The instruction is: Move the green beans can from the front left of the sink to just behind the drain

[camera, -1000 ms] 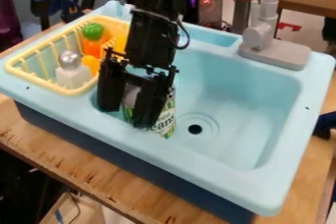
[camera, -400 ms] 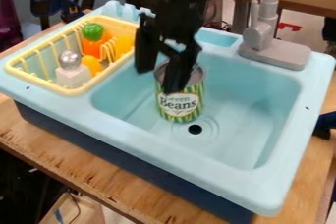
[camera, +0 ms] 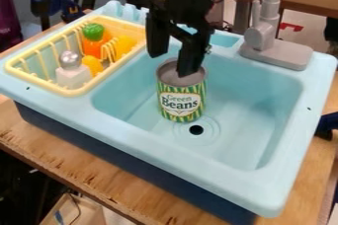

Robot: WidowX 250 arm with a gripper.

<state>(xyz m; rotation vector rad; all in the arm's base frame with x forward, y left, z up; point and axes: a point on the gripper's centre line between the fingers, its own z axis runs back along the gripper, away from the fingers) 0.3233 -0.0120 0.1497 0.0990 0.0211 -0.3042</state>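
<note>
The black gripper point(camera: 173, 63) hangs over the left part of the sink, its two fingers spread wide with nothing held between them. Just beneath it a green-and-yellow striped can point(camera: 182, 101) stands upright in the light blue sink basin point(camera: 254, 115), left of and behind the drain. One finger overlaps the can's top in the view; whether it touches the can, I cannot tell.
A yellow dish rack point(camera: 76, 91) at the left holds an orange pepper with a green top point(camera: 94, 39), a silver-topped shaker point(camera: 72, 71) and yellow pieces point(camera: 123, 45). The grey faucet point(camera: 267, 41) rises at the back right.
The gripper has risen away from the can and moved right and back, its fingers now clear of the can's sides. The can, tilted and partly hidden before, now stands upright.
</note>
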